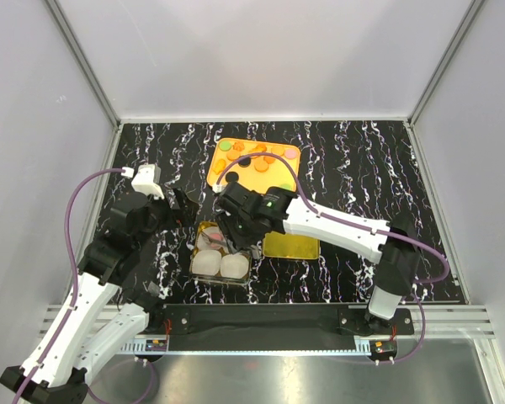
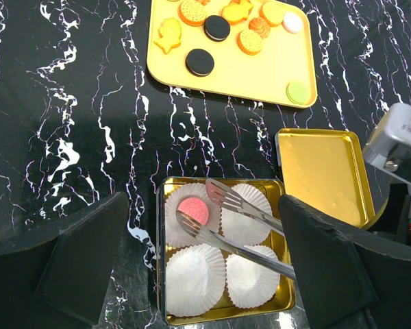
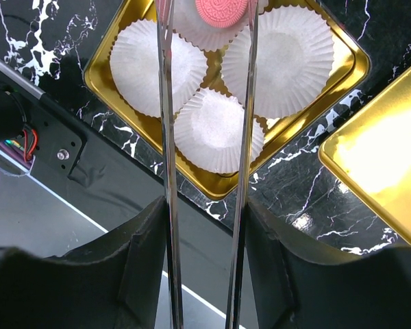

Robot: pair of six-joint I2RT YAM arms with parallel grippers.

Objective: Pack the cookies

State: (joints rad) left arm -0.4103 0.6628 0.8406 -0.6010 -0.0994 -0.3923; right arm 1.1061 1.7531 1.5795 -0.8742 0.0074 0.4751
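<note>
- Counter (image 1: 362, 160): black marble. It carries everything, within reach of both arms.
- Tray (image 2: 260, 75): yellow, on the far side, apart from the tin. It serves as the supply. Most of the cookies (image 2: 200, 62) lie loose on it in orange, black, pink and green.
- Tin (image 2: 162, 260): gold and open, set near the arm bases. Judgement: it is the pack target, placed close so the tool reaches straight down into it.
- Lid (image 2: 325, 175): gold, flat on the counter just beside the tin's right side, so the opening is unobstructed.
- Left end effector (image 1: 183, 210): fingers spread wide and holding nothing. It hovers just left of the tin. Judgement: it is on standby, clear of the right arm's work.
- Right end effector (image 3: 205, 219): pressed onto the handles of the tongs (image 3: 166, 137), which run out between its fingers. The tool is likely used because the cookies are too small and flat for the fingers.
- Tongs: the tips stand apart over the far-left cup, one on each side of the pink cookie. I cannot tell whether they touch it.
- Paper cups (image 2: 195, 277): four white cups fill the tin, one slot per cookie. Three are empty.
- Pink cookie (image 2: 194, 210): lies flat in the far-left cup. Judgement: one is placed and three remain to fetch.
</note>
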